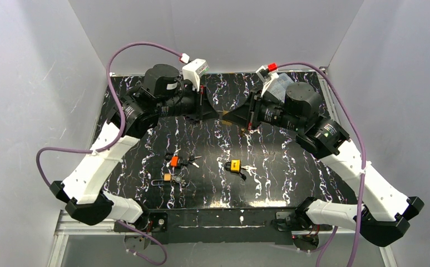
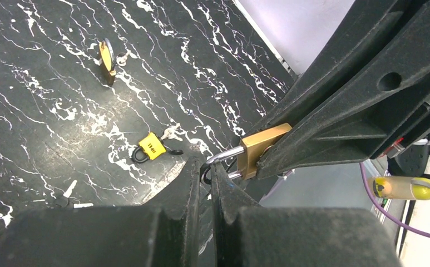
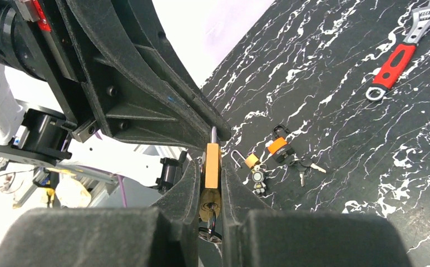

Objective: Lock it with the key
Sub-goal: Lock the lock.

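Note:
A brass padlock [image 3: 212, 164] is held in the air at the back centre of the table, between the two grippers. My right gripper [image 3: 209, 164] is shut on its body, one finger on each flat side. A key [image 3: 211, 219] on a ring sticks out of the keyhole at the lock's near end. My left gripper [image 2: 208, 167] is shut, its fingertips pinching the silver shackle [image 2: 223, 157] that comes out of the brass padlock [image 2: 260, 149]. From above, the left gripper [image 1: 212, 113] and the right gripper [image 1: 232, 115] meet tip to tip and hide only part of the lock.
On the black marbled table [image 1: 290, 183] lie a yellow padlock [image 1: 235, 165], an orange padlock with keys [image 1: 174, 161] and a small brass padlock with a figure keyring [image 1: 167, 177]. A red-handled wrench [image 3: 393, 65] lies further off. White walls enclose the table.

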